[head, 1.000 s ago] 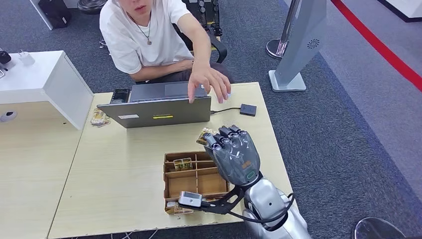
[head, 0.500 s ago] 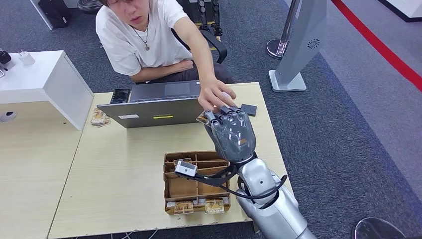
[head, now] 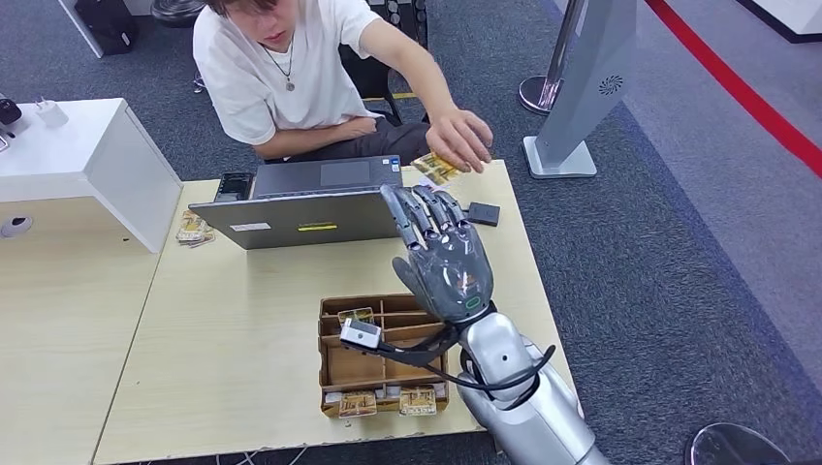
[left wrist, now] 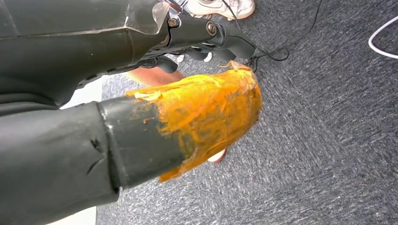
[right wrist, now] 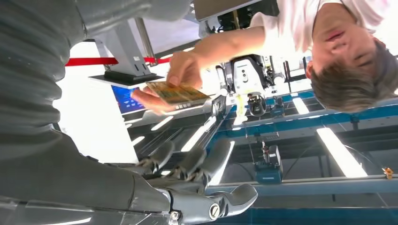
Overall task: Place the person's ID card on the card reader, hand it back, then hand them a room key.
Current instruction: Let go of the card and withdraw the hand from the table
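Since half a second ago, your right hand (head: 441, 257) has let go of the card: it then met the person's hand over the laptop's far corner with the card between them, and now the card (head: 436, 167) is in the person's hand (head: 463, 139), drawn back past the far edge of the table. Your right hand is empty, fingers (head: 417, 215) extended and spread, raised above the table just beside the laptop's right end; the right wrist view confirms the fingers (right wrist: 187, 161) straight with nothing between them, and shows the one card (right wrist: 176, 92) pinched in the person's fingers, apart from yours. Your left hand (left wrist: 141, 136) hangs low over the carpet; it is open and empty, its fingers extended beyond the one orange-taped digit.

Count outward from the right hand. One small black card reader (head: 483, 213) lies flat just beyond the fingertips, its cable running to the laptop. One grey laptop (head: 305, 218) stands open, screen facing the person. One wooden compartment tray (head: 334, 360) sits under your forearm, with one card (head: 356, 318) in a far compartment and two (head: 388, 401) showing in the near row. One small stack of cards (head: 194, 231) lies at the laptop's left end. One person (head: 276, 68) in a white shirt sits across the table (head: 233, 339).
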Controlling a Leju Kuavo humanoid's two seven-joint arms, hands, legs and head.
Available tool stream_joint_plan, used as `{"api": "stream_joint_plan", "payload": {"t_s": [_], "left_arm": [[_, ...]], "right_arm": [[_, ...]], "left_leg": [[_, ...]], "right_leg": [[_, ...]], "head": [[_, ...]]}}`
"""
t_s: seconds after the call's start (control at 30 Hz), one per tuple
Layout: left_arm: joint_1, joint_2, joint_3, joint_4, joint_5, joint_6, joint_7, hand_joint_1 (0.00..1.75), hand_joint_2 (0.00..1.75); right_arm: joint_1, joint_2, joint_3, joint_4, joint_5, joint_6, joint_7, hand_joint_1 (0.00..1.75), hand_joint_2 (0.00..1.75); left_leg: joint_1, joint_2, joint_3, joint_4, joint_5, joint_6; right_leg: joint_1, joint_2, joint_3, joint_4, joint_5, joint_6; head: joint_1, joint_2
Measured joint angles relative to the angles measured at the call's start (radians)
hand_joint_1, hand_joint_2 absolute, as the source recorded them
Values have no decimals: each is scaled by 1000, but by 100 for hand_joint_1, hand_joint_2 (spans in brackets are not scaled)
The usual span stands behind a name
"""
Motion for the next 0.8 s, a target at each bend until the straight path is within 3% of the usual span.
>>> {"api": "stream_joint_plan", "payload": {"t_s": [0.2, 0.3, 0.37, 0.5, 0.57, 0.8], "left_arm": [[1, 0, 0, 0, 4, 1, 6, 0, 0], [1, 0, 0, 0, 6, 3, 13, 0, 0], [2, 0, 0, 0, 8, 4, 18, 0, 0], [2, -2, 2, 0, 15, 10, 26, 0, 0], [3, -4, 3, 0, 21, 14, 28, 0, 0], [4, -9, 16, 0, 28, 21, 37, 0, 0]], "right_arm": [[55, 8, -35, -71, -18, 0, -35, 0, 0], [99, 15, -65, -124, -65, 0, -105, 0, 0], [136, 31, -95, -161, -121, 0, -191, 0, 0], [230, 103, -191, -213, -297, 0, -439, 0, 0], [272, 132, -229, -227, -390, 0, -511, 0, 0], [398, 159, -267, -269, -631, 0, -533, 0, 0]], "left_leg": [[0, 0, 0, 0, 0, 0], [0, 0, 0, 0, 0, 0], [0, 0, 0, 0, 0, 0], [0, 0, 0, 0, 0, 0], [0, 0, 0, 0, 0, 0], [0, 0, 0, 0, 0, 0]], "right_leg": [[0, 0, 0, 0, 0, 0], [0, 0, 0, 0, 0, 0], [0, 0, 0, 0, 0, 0], [0, 0, 0, 0, 0, 0], [0, 0, 0, 0, 0, 0], [0, 0, 0, 0, 0, 0]], "head": [[0, 0], [0, 0], [0, 0], [0, 0], [0, 0], [0, 0]]}}
